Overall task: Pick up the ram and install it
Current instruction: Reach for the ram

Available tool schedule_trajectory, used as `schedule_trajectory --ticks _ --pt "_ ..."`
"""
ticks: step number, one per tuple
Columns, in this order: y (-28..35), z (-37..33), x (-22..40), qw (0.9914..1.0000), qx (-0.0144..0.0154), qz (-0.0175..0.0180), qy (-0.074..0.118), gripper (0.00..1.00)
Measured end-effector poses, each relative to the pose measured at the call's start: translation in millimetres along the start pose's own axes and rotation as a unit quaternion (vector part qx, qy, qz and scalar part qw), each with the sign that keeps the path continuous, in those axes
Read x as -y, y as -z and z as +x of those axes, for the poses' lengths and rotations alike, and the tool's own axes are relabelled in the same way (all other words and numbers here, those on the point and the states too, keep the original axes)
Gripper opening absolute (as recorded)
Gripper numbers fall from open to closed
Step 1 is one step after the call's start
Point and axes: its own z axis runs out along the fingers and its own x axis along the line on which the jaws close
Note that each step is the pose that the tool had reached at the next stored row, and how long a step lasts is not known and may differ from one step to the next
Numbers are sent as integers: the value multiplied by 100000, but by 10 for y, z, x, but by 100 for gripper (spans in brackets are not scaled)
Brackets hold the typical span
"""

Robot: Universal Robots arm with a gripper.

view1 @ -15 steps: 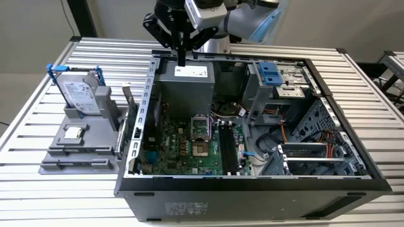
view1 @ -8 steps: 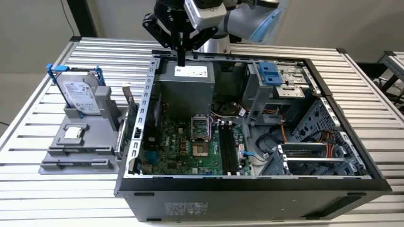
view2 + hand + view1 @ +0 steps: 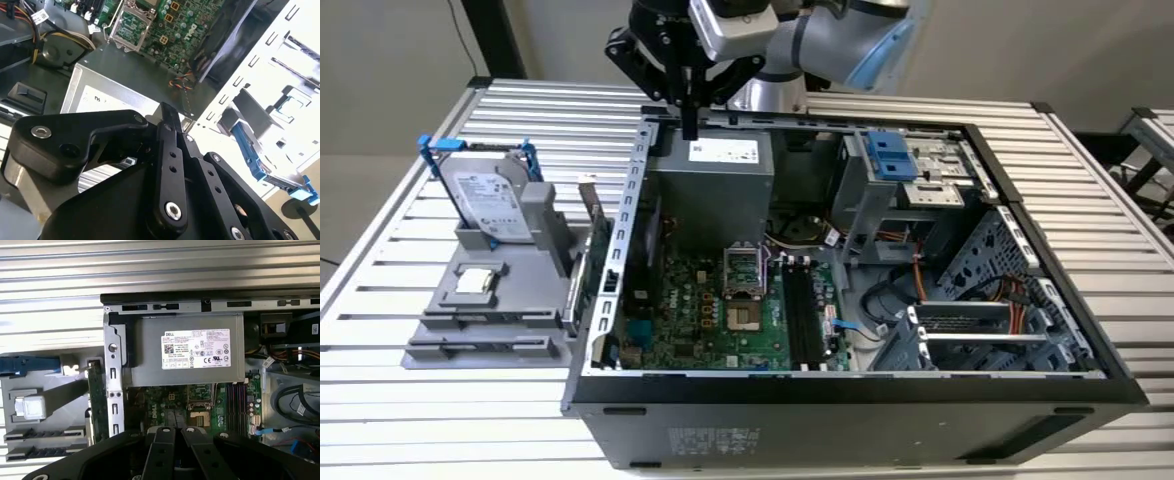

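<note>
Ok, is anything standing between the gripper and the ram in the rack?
Sideways, yes: the case's side wall stands between the gripper, above the power supply, and the ram in the rack. From above, nothing covers the ram.

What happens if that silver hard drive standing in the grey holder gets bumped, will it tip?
Probably not easily: the hard drive stands upright, but its lower part sits in the grey holder. It looks like a stiff metal box, likely heavy for its size, and its smooth face may be slippery.
</note>
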Motion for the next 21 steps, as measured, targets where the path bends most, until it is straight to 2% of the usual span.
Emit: schedule_trajectory --ticks 6,11,18,21 --pt "2 94 7 100000 3 -4 0 0" --pt "3 148 11 100000 -204 21 -6 0" --pt "4 222 15 100000 -229 19 -1 0" --pt "4 226 15 100000 -226 17 4 0"
